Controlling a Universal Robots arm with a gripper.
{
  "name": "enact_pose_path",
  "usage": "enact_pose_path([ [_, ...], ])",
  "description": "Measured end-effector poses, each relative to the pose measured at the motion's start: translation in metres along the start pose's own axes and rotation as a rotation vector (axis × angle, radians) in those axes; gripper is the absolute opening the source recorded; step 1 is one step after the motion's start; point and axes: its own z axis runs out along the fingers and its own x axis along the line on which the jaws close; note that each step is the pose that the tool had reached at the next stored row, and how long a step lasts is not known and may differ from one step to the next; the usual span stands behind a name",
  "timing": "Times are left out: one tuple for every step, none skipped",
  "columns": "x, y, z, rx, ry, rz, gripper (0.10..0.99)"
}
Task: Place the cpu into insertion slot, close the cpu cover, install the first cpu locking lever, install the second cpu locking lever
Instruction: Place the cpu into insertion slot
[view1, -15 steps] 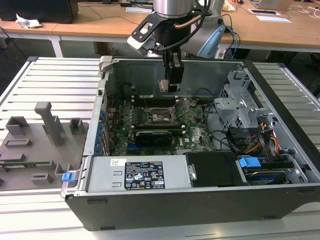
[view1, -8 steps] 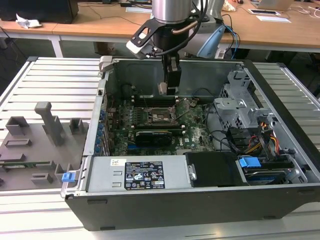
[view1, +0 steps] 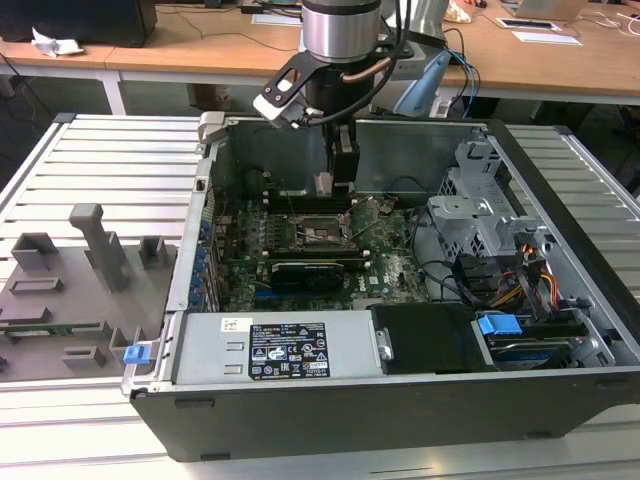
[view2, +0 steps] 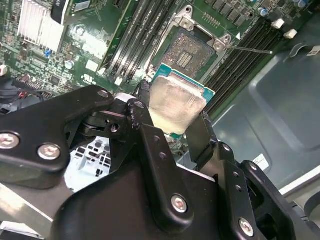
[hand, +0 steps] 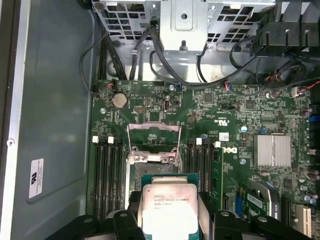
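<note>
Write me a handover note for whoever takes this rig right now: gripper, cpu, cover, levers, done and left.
The gripper is shut on the cpu, gripping its edges, above the motherboard near the socket.
The socket is empty, its contacts bare.
The cpu cover stands swung open.
One thin locking lever sticks out free beside the socket.
Done: cpu in the grip.
Left: cpu not seated, cover not closed, neither lever latched.

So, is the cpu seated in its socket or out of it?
Out. In the second wrist view the gripper holds the cpu by its edges, apart from the socket, which lies empty.
</note>
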Motion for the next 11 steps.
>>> enact_pose_path([
  [0.0005,-0.0002,0.0019,0.000,-0.0001,0.000,0.529],
  [0.0010,-0.0003,0.0035,0.000,-0.0002,0.000,0.529],
  [0.0015,-0.0005,0.0054,0.000,-0.0001,0.001,0.529],
  [0.0024,-0.0007,0.0086,0.000,-0.0002,0.001,0.529],
  [0.0031,-0.0010,0.0116,0.000,-0.0001,0.002,0.529],
  [0.0039,-0.0013,0.0149,0.000,-0.0003,0.003,0.529],
  [0.0043,-0.0014,0.0169,0.000,-0.0004,0.003,0.529],
  [0.0048,-0.0016,0.0187,0.000,-0.0004,0.004,0.529],
  [0.0052,-0.0017,0.0201,0.000,-0.0004,0.004,0.529],
  [0.0054,-0.0017,0.0216,0.000,-0.0003,0.004,0.529],
  [0.0054,-0.0018,0.0230,0.000,-0.0004,0.004,0.529],
])
